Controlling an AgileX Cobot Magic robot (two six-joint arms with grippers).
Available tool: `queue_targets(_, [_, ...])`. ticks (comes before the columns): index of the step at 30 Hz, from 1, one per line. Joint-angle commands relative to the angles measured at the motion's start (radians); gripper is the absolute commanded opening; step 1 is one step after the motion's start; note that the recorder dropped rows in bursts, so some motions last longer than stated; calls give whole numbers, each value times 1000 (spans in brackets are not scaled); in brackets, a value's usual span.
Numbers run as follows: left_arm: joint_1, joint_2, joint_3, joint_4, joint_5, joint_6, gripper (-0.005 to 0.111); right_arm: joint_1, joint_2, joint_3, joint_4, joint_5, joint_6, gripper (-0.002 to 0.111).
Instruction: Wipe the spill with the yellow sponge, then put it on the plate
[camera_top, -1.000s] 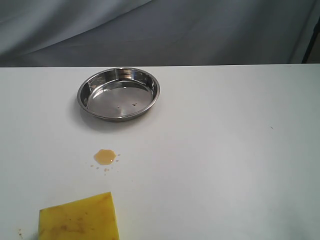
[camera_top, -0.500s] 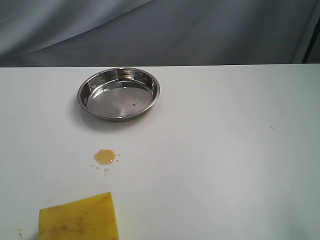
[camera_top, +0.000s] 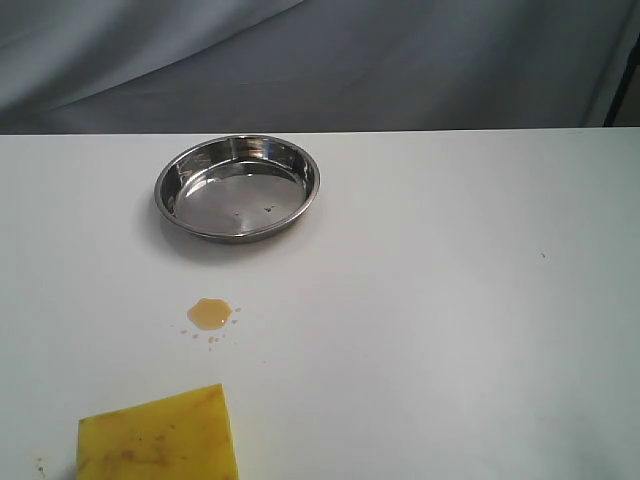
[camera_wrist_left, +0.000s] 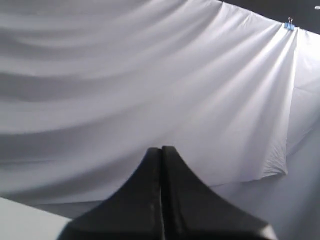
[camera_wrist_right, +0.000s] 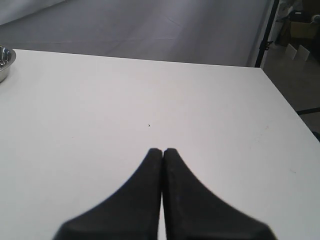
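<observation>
The yellow sponge (camera_top: 158, 436) lies flat at the table's near left edge, partly cut off by the exterior view's border. The amber spill (camera_top: 209, 314) sits a little beyond it, ringed by tiny droplets. Farther back stands the steel plate (camera_top: 300, 205), holding only a few specks; its rim (camera_wrist_right: 4, 62) also shows in the right wrist view. Neither arm appears in the exterior view. My left gripper (camera_wrist_left: 161, 148) is shut on nothing and faces the hanging cloth. My right gripper (camera_wrist_right: 163, 150) is shut on nothing, above bare white table.
A white table (camera_top: 450, 330) fills the exterior view, its far edge meeting a grey cloth backdrop (camera_top: 320, 60). In the right wrist view the table's side edge (camera_wrist_right: 287, 107) drops to the floor, with a dark pole (camera_wrist_right: 265, 32) and boxes beyond.
</observation>
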Motion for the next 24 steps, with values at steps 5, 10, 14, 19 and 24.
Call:
queue_targets(5, [-7,43,-84,-20,-37,78,0,1,-5,4,-7,-4,5,0])
queue_targets(10, [-7,158,-199,-20,-23,226,0,1,-5,4,-7,-4,5,0])
queue_targets(14, [-7,277,-269,-20,68,369,0,1,-5,4,-7,-4,5,0])
queue_targets(19, [-7,465,-307,-40,53,384,0,1,-5,4,-7,-4,5,0])
queue_targets(24, [-7,659,-398,-40,181,382,0,1,-5,4,-7,-4,5,0])
